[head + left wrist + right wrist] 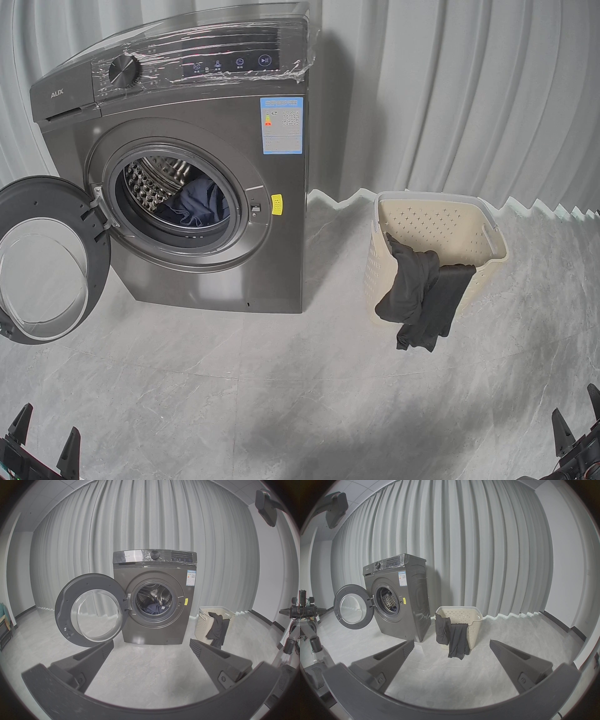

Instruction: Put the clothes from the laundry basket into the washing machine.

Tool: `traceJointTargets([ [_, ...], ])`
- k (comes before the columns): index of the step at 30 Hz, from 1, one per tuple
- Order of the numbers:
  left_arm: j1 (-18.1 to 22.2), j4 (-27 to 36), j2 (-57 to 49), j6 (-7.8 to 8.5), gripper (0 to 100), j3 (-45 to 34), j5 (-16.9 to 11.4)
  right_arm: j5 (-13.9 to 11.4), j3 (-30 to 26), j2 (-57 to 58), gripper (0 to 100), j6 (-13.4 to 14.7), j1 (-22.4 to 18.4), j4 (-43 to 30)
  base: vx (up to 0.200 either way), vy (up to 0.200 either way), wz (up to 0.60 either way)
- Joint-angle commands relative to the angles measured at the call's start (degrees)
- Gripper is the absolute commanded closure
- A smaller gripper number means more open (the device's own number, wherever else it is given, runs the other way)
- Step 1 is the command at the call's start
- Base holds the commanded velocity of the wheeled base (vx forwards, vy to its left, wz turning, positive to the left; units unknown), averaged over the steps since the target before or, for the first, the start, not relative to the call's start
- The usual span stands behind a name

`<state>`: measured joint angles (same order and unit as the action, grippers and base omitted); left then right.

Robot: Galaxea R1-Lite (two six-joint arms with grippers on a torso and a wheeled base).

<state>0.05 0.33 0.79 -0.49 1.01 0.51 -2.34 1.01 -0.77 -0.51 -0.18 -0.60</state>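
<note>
one load in the drum, more hanging off the basket

the washing machine stands on the left of the grey floor with its round door swung fully open to the robot's left, so the mouth of the drum is free. a navy garment already lies crumpled in the bottom of the drum. to the right of the machine, just beside it and in front of the pale curtain, sits the cream laundry basket. the dark clothes, what looks like two pieces, are draped over its front rim, hanging down the outside wall almost to the floor.

the left gripper and the right gripper both hang low and near the robot, well apart from basket and machine alike. each has its fingers spread wide and carries nothing.

to my eye the job is partway through: one piece is loaded, and the step in hand is the fetch of the next one from the basket. the right arm looks the handier one, as the basket lies on its side. the next move calls for a reach forward to the basket's front rim, jaws closing on the bunched cloth near the top edge rather than the dangling ends, then a lift high enough that the tails come clear of the rim before the carry across to the open drum.
</note>
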Motion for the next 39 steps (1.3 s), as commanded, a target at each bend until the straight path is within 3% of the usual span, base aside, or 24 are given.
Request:
traceJointTargets([
  [1,0.0,0.0,-0.8,-0.04,0,-0.9,0.0,0.0,-0.8,0.2,0,0.0,0.0,0.0,0.000,-0.200,0.00],
  [5,0.0,0.0,-0.8,-0.04,0,-0.9,0.0,0.0,-0.8,0.2,0,0.0,0.0,0.0,0.000,-0.200,0.00],
  [14,0.0,0.0,-0.8,-0.13,0,-0.9,0.0,0.0,-0.8,0.2,0,0.0,0.0,0.0,0.000,0.000,0.00],
  [23,0.0,0.0,-0.8,-0.22,0,-0.9,0.0,0.0,-0.8,0.2,0,0.0,0.0,0.0,0.200,0.000,0.00],
  [32,0.0,0.0,-0.8,-0.22,0,-0.8,0.0,0.0,-0.8,0.2,0,0.0,0.0,0.0,0.000,0.000,0.00],
  [39,0.0,0.0,-0.8,-0.22,0,-0.8,0.0,0.0,-0.8,0.2,0,0.0,0.0,0.0,0.000,-0.200,0.00],
])
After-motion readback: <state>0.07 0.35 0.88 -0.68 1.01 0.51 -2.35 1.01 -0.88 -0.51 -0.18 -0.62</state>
